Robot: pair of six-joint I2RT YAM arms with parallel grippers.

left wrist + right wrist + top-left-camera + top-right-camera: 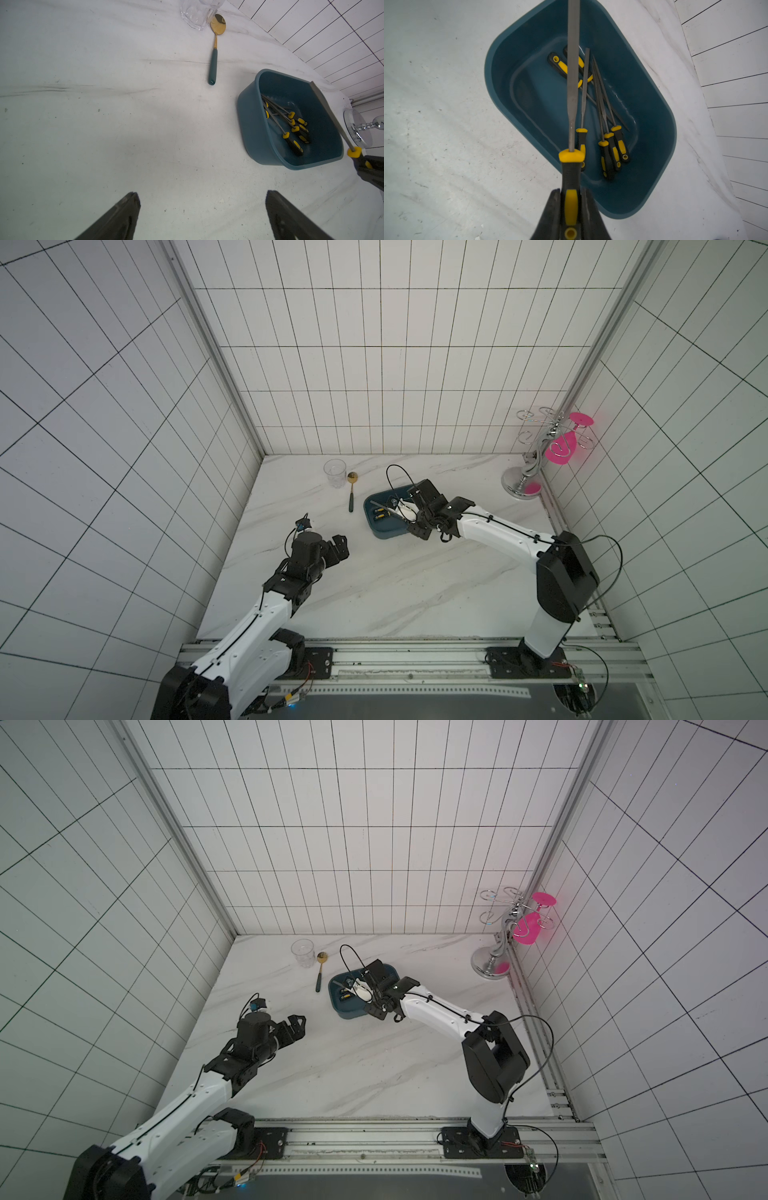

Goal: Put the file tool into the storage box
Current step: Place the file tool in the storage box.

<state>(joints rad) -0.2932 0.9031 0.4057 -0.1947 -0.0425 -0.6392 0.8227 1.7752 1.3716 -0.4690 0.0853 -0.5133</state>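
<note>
Top view: right hand (405, 512) over the storage box (384, 536) mid-surface (374, 593); left hand (340, 546) well apart.
Left wrist: left hand (202, 199) spread, holding nothing.
Right wrist: right hand (571, 197) pinching the file (573, 83) by its black-yellow handle. Blade reaches over the storage box (654, 145); other files (610, 149) lie inside.

The right pincer (571, 199) grips a grey steel file (572, 93) by its black-and-yellow handle. Similar files (607, 153) lie in the teal plastic tub (654, 145).
</note>
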